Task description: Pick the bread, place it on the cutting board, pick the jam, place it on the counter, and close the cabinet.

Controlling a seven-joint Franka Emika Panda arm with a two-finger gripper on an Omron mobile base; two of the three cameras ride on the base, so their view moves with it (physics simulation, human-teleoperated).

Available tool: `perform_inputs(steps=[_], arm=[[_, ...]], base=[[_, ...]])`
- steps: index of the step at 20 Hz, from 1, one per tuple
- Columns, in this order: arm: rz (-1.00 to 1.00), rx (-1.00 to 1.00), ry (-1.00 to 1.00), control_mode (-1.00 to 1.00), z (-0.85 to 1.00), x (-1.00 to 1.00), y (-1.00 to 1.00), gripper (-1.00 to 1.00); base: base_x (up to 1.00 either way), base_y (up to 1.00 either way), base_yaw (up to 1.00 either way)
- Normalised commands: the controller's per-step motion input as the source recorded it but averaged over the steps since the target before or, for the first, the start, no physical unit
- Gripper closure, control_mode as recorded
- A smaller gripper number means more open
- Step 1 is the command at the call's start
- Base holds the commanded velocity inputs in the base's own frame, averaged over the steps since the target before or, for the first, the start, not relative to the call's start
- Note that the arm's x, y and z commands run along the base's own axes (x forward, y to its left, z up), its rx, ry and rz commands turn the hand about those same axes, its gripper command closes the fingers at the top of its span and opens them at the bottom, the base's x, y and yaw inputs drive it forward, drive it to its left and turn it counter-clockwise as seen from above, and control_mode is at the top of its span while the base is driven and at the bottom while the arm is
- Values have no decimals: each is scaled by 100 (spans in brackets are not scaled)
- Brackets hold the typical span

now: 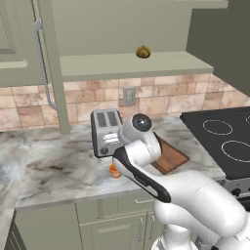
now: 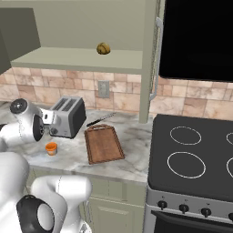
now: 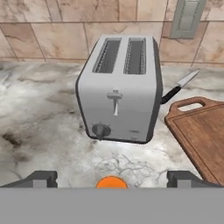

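Jam (image 3: 111,182) sits on the desk (image 3: 39,118) between my spread fingers (image 3: 41,178), ungrasped. Bread (image 1: 143,52) is on the cabinet shelf, cutting board (image 2: 103,143) bare. I judge bread comes next: raise the arm.

Bread (image 1: 143,52): on open cabinet (image 1: 132,63) shelf; jam (image 2: 51,148), cutting board (image 2: 104,144): apart on marbled desk (image 2: 132,136).

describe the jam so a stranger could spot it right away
Find the silver toaster on the marbled counter. Just in front of it, left of the cutting board, stands the jam: a small orange jar, the only orange thing there.
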Motion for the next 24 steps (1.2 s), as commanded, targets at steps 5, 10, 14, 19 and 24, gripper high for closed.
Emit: perform_inputs(steps=[5, 10, 14, 19, 24], arm=[[0, 0, -5, -100, 59, -18, -10, -100], [0, 0, -4, -100, 52, -10, -9, -100], [0, 0, -3, -100, 53, -11, -10, -100], [0, 0, -4, -100, 49, -19, -11, -100], [0, 0, -5, -100, 49, -23, -15, -100]], base=[[0, 0, 0], [0, 0, 0], [0, 0, 0], [0, 0, 0], [0, 0, 0]])
